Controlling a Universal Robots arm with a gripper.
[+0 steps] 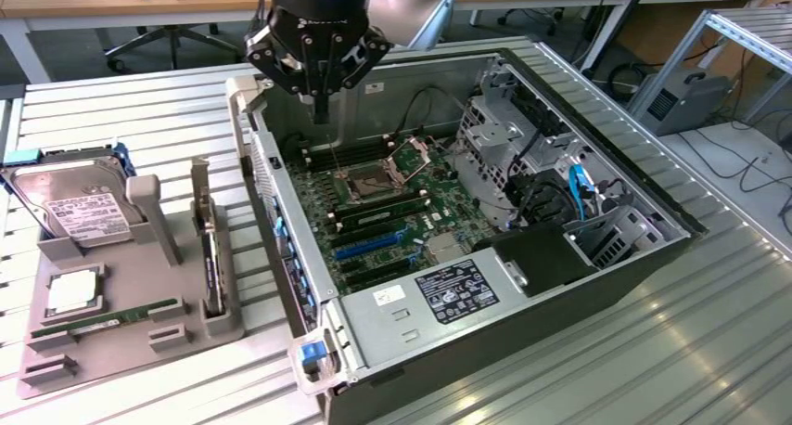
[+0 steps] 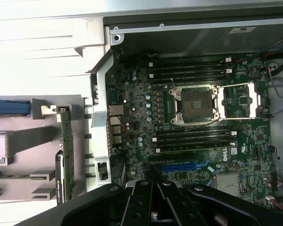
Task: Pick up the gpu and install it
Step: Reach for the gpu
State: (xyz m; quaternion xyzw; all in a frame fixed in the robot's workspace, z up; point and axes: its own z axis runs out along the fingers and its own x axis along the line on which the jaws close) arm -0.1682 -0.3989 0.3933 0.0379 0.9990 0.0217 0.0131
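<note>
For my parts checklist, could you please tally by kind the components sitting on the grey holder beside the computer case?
hard drive: 1
gpu: 1
RAM stick: 1
silver processor chip: 1
Total: 4

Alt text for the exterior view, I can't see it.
The shut gripper hangs empty over the open computer case, above its motherboard. The gpu stands on edge in the grey holder at the exterior view's left, beside a hard drive.
</note>
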